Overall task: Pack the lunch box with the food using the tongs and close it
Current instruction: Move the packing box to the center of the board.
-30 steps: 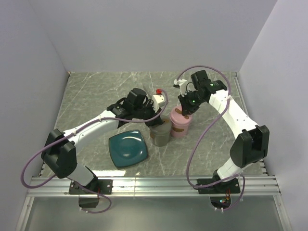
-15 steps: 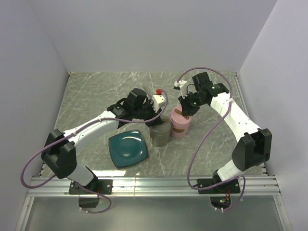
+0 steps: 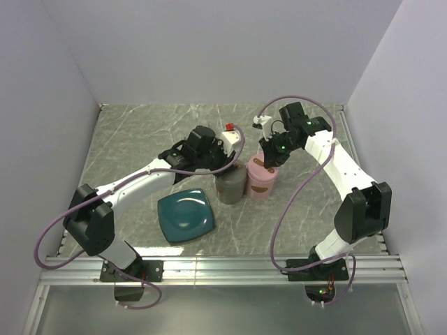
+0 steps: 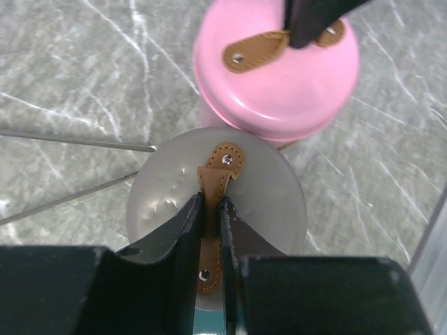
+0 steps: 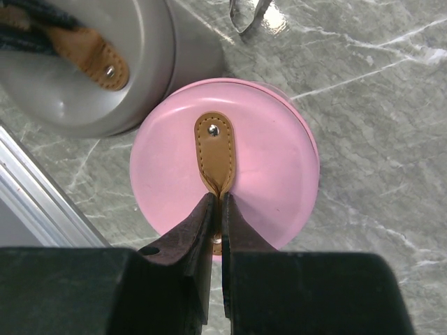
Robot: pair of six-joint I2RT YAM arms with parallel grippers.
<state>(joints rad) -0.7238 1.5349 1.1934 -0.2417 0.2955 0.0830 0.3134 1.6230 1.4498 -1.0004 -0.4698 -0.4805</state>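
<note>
The lunch box shows as two round containers side by side, a pink one (image 3: 260, 180) and a grey one (image 3: 230, 187). My left gripper (image 4: 211, 199) is shut on the brown leather strap (image 4: 220, 164) of the grey lid (image 4: 265, 202). My right gripper (image 5: 217, 199) is shut on the brown strap (image 5: 215, 150) of the pink lid (image 5: 272, 160). The tongs (image 4: 77, 139) lie on the table behind the grey container, and their joined end (image 5: 248, 17) shows in the right wrist view. The food is hidden.
A teal square plate (image 3: 185, 215) lies bare on the marble table (image 3: 140, 139), in front and left of the grey container. White walls enclose the table on three sides. A metal rail (image 3: 223, 265) runs along the near edge.
The left arm has shifted the grey container a little toward the back of the table, closer beside the pink one. The right arm has swayed slightly and holds the same grip.
</note>
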